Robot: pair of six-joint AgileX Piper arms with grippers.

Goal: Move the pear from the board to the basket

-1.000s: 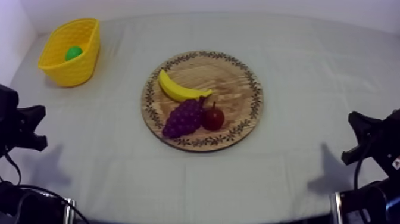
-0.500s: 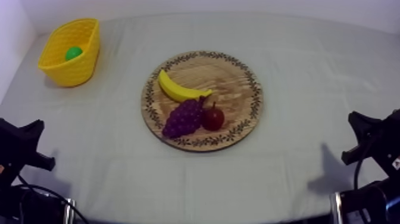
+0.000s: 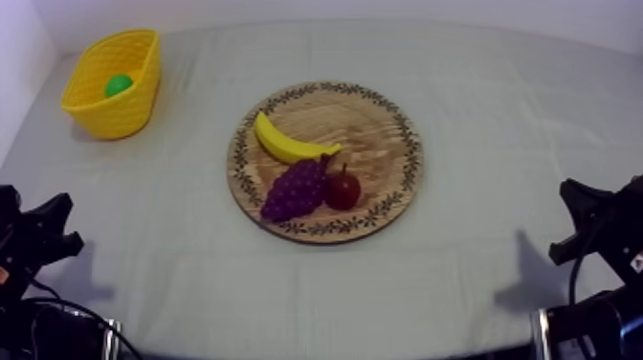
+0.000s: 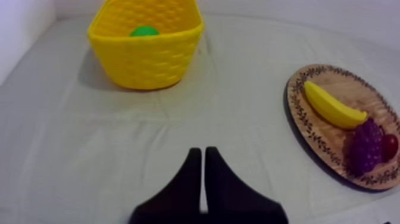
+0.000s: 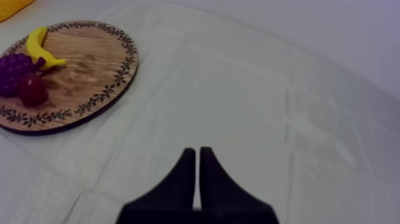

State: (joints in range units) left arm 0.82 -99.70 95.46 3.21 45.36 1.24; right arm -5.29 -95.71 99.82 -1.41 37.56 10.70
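Vs. a sec ago, the left gripper (image 4: 202, 152) had pulled back and sunk lower, farther from the wooden board (image 3: 375, 144). Since half a sec ago it had shifted only slightly. The right gripper (image 5: 197, 152) hadn't budged, and nothing on the board had moved either.

The left arm sat low, well off to the board's left and on its near side. The gripper's black fingers lay pressed together in a narrow wedge with nothing in them, aimed over bare cloth (image 3: 498, 124) left of the board. The right arm mirrored it, low and well to the board's right on the near side. Its fingers were likewise closed flat on nothing, pointing past the board's right rim.

The yellow basket (image 3: 120, 113) stood upright, far left of the board and beyond it. Inside lay a small green fruit, prob. the pear (image 3: 118, 84), though only its top showed over the wall.

On the board's left half lay the banana (image 3: 284, 144), towards the far side. The grapes (image 3: 294, 189) were just nearside of it, touching its tip. The small red fruit (image 3: 342, 190) rested against the grapes' right side.
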